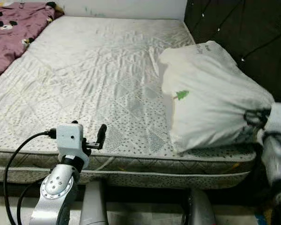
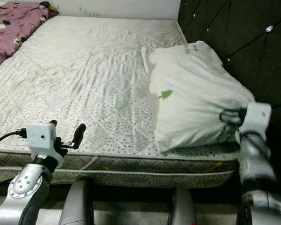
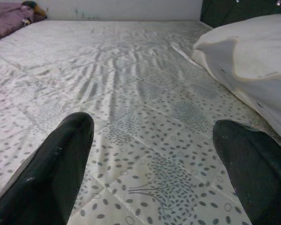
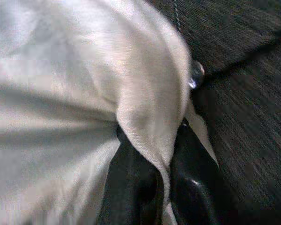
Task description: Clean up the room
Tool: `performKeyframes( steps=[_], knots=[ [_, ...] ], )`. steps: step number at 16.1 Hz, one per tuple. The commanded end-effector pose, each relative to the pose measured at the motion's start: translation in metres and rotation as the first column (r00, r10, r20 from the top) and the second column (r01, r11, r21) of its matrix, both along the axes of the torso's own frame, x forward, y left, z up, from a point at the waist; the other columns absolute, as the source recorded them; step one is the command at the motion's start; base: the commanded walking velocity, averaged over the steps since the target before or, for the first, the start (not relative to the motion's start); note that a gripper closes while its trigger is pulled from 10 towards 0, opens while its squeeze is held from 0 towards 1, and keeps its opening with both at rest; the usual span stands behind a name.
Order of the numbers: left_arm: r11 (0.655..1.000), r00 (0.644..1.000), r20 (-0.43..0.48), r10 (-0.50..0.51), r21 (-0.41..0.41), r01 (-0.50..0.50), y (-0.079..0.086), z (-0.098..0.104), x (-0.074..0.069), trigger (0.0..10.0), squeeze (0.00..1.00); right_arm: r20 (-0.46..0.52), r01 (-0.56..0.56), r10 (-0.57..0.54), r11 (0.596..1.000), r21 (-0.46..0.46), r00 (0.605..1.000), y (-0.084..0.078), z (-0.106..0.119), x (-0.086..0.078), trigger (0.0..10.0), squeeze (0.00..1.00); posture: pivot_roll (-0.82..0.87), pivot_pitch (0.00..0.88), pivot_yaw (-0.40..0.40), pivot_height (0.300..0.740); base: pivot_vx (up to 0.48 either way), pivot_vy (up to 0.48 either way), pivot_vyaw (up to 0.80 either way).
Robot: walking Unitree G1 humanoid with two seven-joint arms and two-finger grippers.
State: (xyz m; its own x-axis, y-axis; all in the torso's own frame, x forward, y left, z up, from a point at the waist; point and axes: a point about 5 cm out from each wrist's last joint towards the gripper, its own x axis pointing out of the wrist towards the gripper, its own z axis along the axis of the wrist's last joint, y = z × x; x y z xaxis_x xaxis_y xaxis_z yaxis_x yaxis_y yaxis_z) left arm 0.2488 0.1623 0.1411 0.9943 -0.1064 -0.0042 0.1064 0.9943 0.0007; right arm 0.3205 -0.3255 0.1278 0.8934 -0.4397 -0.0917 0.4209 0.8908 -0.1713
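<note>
The left gripper (image 3: 154, 164) hovers over the mattress's (image 1: 98, 93) near edge, fingers apart, nothing between them. The right gripper (image 4: 161, 187) is clamped on a fold of the white pillow (image 1: 210, 98) at its near right corner. The pillow lies along the mattress's right side against the dark headboard (image 2: 234, 28), long axis running near to far. Bare quilted mattress stretches leftward; a pink blanket (image 1: 11, 33) covers the far left corner.

- The white pillow (image 1: 210, 101), right of the frame, bears small dark lettering near its top edge, too small to read.
- A small green tree sign (image 1: 181, 95) sits on its face.
</note>
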Motion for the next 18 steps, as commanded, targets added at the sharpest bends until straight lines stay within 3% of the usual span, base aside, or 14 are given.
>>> performKeyframes(
  steps=[1,9,13,15,17,18],
  knots=[
    [1.000,1.000,0.007,0.008,0.015,-0.008,0.004,0.002,0.003,10.0,0.00,-0.003,0.087,-0.087,0.996,-0.014,0.996,-0.013,-0.006,-0.016,0.0,0.00,0.04,0.034,-0.005,0.521,0.000,0.000,0.00],
    [1.000,0.999,0.039,0.000,0.012,0.000,0.002,0.006,0.016,10.0,0.00,-0.060,0.136,-0.140,0.988,-0.067,0.988,-0.026,-0.026,-0.061,0.0,0.00,0.02,0.000,-0.003,0.521,0.000,0.000,0.00],
    [1.000,0.999,0.054,0.001,0.005,-0.001,0.000,0.007,0.021,10.0,0.00,-0.113,0.099,-0.103,0.994,-0.041,0.988,-0.005,-0.046,-0.081,0.0,0.00,0.00,0.000,-0.001,0.521,0.000,0.000,0.00],
    [1.000,0.998,0.059,-0.008,0.002,0.008,-0.003,0.007,0.021,10.0,0.00,-0.110,0.095,-0.097,0.995,-0.025,0.989,0.003,-0.047,-0.080,0.0,0.00,0.00,0.000,0.005,0.521,0.000,0.000,0.00],
    [1.000,0.998,0.054,-0.011,0.001,0.011,-0.002,0.005,0.022,10.0,0.00,-0.078,0.045,-0.048,0.998,-0.041,0.996,0.016,-0.037,-0.063,0.0,0.00,-0.01,0.000,0.006,0.521,0.000,0.000,0.00],
    [1.000,0.999,0.053,-0.010,0.001,0.010,-0.002,0.004,0.023,10.0,0.00,-0.062,0.009,-0.013,0.998,-0.060,0.998,0.024,-0.031,-0.054,3.6,0.00,-0.01,0.000,0.005,0.521,0.000,0.000,0.00]
  ],
)
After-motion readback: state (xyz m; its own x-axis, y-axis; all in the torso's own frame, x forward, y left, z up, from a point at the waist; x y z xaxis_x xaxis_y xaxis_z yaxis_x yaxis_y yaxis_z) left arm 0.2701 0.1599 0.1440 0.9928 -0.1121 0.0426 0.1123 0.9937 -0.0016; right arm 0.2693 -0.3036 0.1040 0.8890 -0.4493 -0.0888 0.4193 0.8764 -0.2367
